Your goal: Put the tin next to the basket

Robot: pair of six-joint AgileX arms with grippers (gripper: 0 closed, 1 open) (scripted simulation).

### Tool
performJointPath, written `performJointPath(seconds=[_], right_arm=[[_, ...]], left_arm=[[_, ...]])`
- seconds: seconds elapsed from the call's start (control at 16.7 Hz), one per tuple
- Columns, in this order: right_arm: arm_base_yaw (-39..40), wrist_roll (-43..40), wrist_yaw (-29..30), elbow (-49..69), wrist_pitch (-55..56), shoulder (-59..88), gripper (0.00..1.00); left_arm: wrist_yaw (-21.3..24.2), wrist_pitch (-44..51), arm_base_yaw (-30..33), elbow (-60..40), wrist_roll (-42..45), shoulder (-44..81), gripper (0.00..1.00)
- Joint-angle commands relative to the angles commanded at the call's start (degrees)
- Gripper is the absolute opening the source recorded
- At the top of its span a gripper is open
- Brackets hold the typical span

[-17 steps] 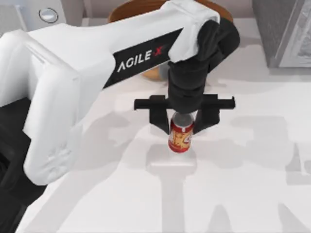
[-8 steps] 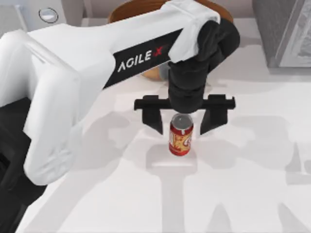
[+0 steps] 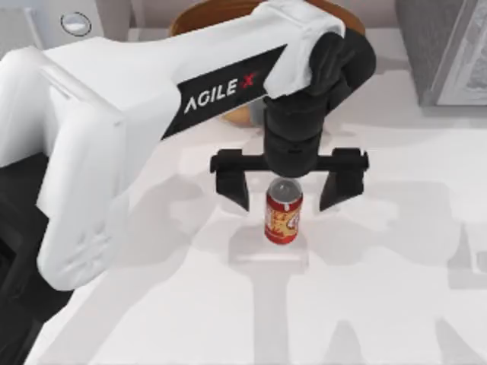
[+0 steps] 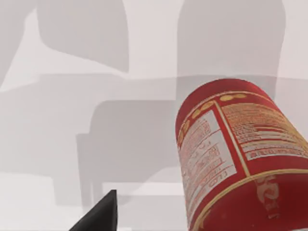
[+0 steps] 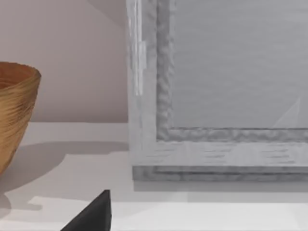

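Left claw (image 3: 285,190) released, fingers spread either side of the tin (image 3: 283,217), not touching it.
I see the tin upright on the white worktop (image 3: 380,304), just in front of the basket (image 3: 199,17), whose brown rim shows past my left arm. Left wrist view has the tin's label (image 4: 240,159) close up, one dark fingertip (image 4: 98,216) beside it. Right wrist view catches the basket's wicker side (image 5: 14,115) and a grey framed panel (image 5: 216,96); can't tell the right claw's state.
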State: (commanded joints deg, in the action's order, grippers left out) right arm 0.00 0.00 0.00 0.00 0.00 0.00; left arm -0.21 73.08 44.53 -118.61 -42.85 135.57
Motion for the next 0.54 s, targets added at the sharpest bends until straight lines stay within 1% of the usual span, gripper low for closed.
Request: performJointPath(seconds=[0.12,0.42,0.54], right_arm=[[0.0,0.0,0.0,0.0,0.0,0.0,1.0],[0.0,0.0,0.0,0.0,0.0,0.0,1.0],[0.0,0.0,0.0,0.0,0.0,0.0,1.0]], left_arm=[[0.02,0.98,0.25,-1.01,0.16,0.17,1.0],[0.04,8.3,0.12,-8.63,-0.05,0.44,1.0],[0.0,9.3,0.06,-9.61,-0.05,0.31,1.0]])
